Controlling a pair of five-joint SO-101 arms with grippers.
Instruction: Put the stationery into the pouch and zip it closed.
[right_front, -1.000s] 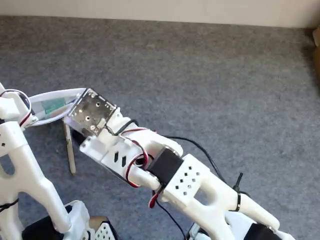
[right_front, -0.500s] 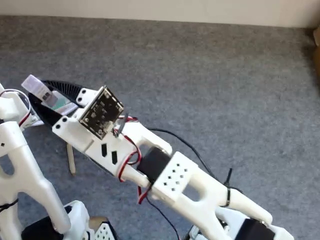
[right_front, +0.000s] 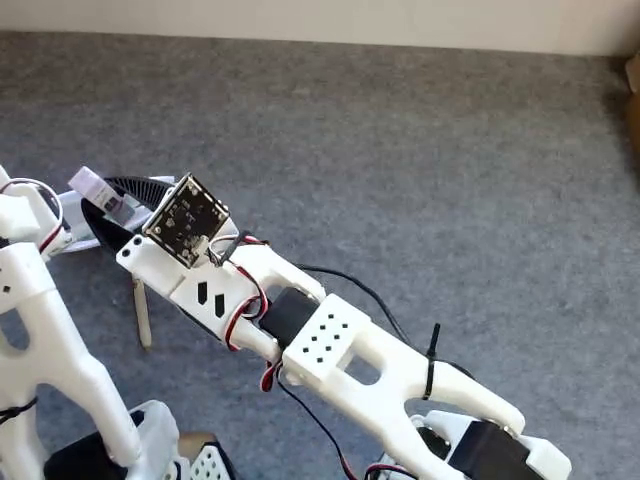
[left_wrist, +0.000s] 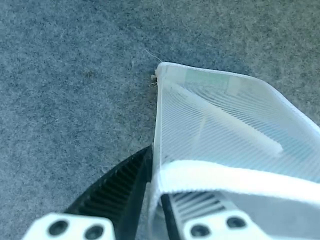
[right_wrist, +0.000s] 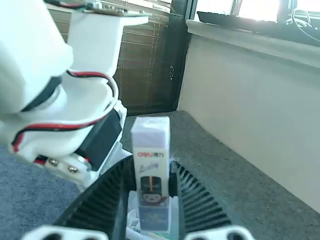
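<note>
While the mesh pouch is pinched at its white-banded edge by the left gripper, whose jaws are closed tight on the fabric, an eraser is held upright by the right gripper. The eraser is clamped at its lower half between the two black ribbed jaws, which are parted only by its width. Its sleeved upper half is left standing clear above them.

In the high view the eraser is seen at the far left of the grey carpet. It is raised in the right gripper at the end of the right arm, which is stretched from the near right corner across to the left. A part of the pouch is seen just beside that gripper, next to the upper part of the left arm. Whether the eraser is over the pouch's opening cannot be told.

Through the white mesh, in the left wrist view, a pale green item is made out near the pouch's far edge, and a long white bar is seen aslant across the middle. Whether the pouch's far corner touches the carpet cannot be told.

A slim tan stick is seen lying on the carpet outside the pouch, between the two arms and near the right gripper.
</note>
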